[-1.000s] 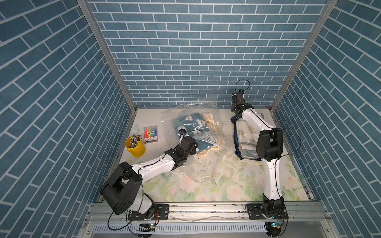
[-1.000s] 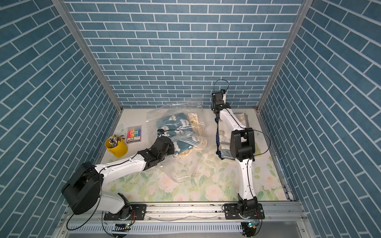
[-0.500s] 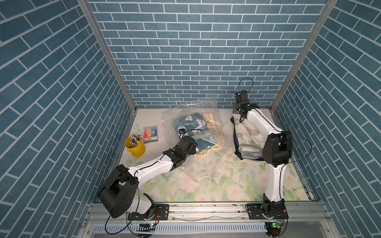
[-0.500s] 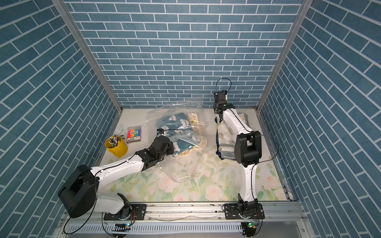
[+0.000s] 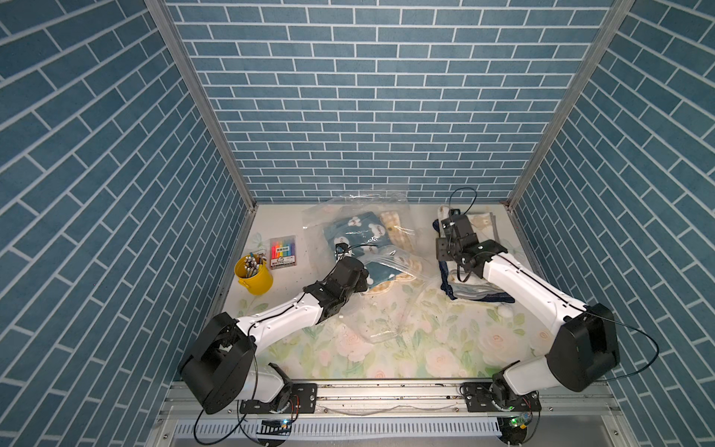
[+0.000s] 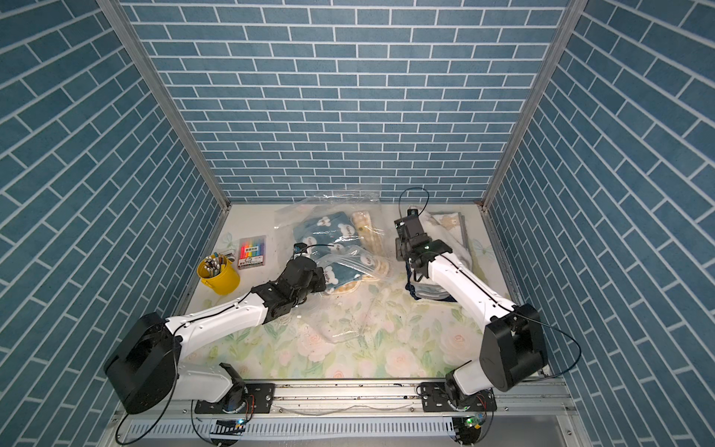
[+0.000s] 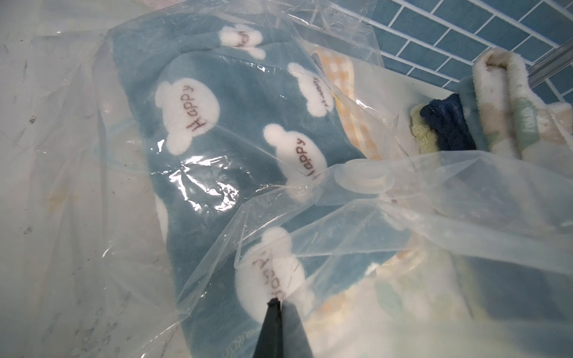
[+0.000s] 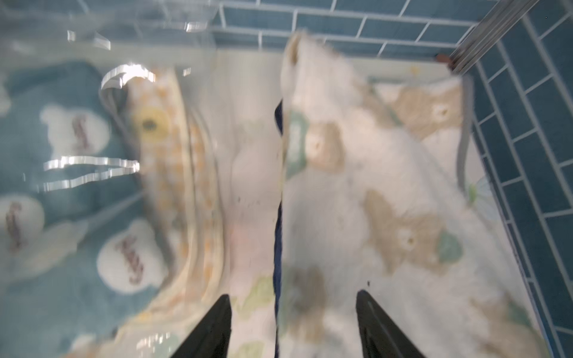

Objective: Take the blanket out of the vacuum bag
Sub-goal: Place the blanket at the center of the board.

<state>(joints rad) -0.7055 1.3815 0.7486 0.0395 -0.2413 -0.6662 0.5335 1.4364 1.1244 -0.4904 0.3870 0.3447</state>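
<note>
The floral table point(image 5: 425, 348) fills the floor of the blue-brick booth. On its far middle, in both top views, lies the vacuum bag point(image 5: 321, 216), crinkled and see-through, with its near part spread flat toward the front. The left arm point(image 5: 278, 321) stretches low from its base at the front rail, the forearm slanting up and inward so that the wrist meets the bag's near side. The right arm point(image 5: 522, 286) has its elbow bent out by the right wall, and its forearm reaches back and inward over a folded cream blanket pile point(image 5: 479, 228) that lies outside the bag, by the right wall. The blue blanket point(image 7: 242, 124) with white bear shapes is inside the bag, under the film, with a yellow-checked piece beside it. The left gripper point(image 7: 276, 305) is closed, its tips pinching the bag's film right over a white bear. The right gripper point(image 8: 294, 296) has its fingers spread apart and empty above the pile's edge, though that view is blurred. The round valve cap point(image 7: 362, 179) sits on the film near the blue blanket. A yellow cup point(image 5: 255, 276) of pens and a marker pack point(image 5: 283, 252) stand by the left wall.
</note>
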